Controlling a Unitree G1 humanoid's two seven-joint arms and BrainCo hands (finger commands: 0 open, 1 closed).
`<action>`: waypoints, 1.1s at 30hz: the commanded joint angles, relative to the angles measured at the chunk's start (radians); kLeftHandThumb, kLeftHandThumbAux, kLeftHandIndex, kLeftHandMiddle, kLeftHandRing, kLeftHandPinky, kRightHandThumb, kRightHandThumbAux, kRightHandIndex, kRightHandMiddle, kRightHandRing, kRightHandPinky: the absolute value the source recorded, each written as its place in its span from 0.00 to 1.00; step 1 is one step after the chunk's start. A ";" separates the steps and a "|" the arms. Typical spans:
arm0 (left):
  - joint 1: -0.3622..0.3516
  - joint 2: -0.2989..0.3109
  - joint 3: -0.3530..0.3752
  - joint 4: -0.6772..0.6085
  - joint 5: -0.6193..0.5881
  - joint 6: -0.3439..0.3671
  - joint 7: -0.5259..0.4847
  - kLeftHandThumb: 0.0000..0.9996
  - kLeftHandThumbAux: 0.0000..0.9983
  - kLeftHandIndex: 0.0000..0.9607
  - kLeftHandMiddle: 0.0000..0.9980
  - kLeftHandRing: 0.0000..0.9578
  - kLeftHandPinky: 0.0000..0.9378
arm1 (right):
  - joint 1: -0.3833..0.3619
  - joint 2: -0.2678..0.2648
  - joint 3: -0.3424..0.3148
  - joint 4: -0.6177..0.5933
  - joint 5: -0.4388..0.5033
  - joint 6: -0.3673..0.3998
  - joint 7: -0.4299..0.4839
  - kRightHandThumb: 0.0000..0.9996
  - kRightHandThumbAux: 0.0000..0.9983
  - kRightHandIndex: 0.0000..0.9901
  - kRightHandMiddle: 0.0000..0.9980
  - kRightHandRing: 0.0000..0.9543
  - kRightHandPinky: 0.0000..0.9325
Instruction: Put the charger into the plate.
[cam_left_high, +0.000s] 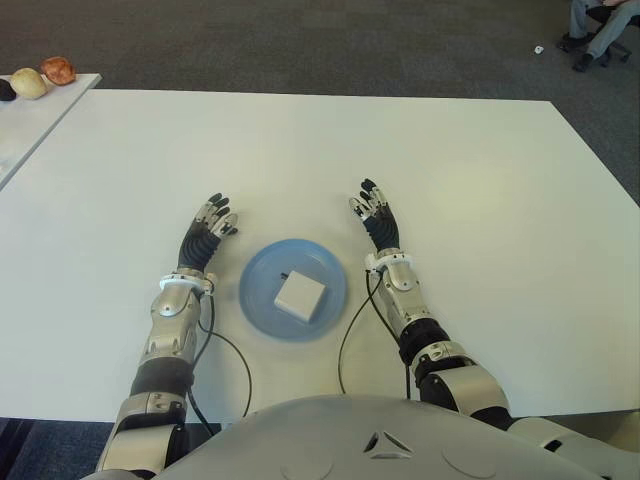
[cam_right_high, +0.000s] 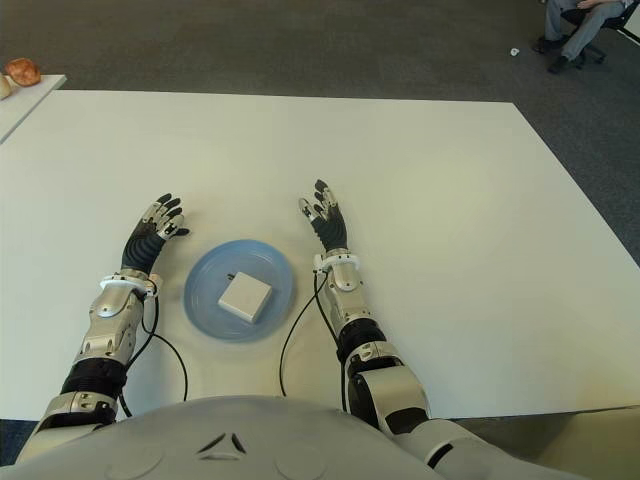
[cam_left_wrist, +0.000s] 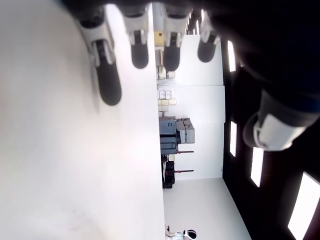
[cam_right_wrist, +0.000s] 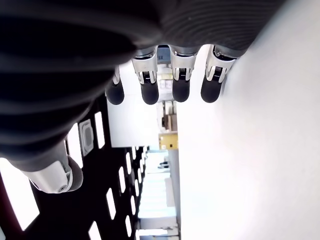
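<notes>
Left eye view shows you the white charger (cam_left_high: 299, 295) lying in the blue plate (cam_left_high: 262, 282) on the white table (cam_left_high: 300, 150), with your left hand (cam_left_high: 207, 233) just left of the plate and your right hand (cam_left_high: 378, 221) just right. Left wrist view: fingers (cam_left_wrist: 109, 82) extended, holding nothing. Right wrist view: fingers (cam_right_wrist: 180, 77) likewise straight and empty.
</notes>
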 joint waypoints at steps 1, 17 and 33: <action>0.060 -0.025 -0.022 0.097 0.021 0.087 0.002 0.00 0.55 0.00 0.10 0.10 0.11 | 0.044 0.026 -0.012 0.048 0.002 0.085 0.005 0.01 0.56 0.00 0.03 0.00 0.00; 0.056 -0.023 -0.023 0.109 0.025 0.074 0.004 0.00 0.54 0.00 0.11 0.11 0.11 | 0.044 0.023 -0.022 0.050 0.002 0.078 0.024 0.00 0.58 0.00 0.02 0.00 0.00; 0.051 -0.024 -0.025 0.117 0.028 0.073 0.004 0.00 0.56 0.00 0.10 0.10 0.10 | 0.042 0.023 -0.033 0.054 0.005 0.070 0.043 0.02 0.55 0.00 0.01 0.00 0.00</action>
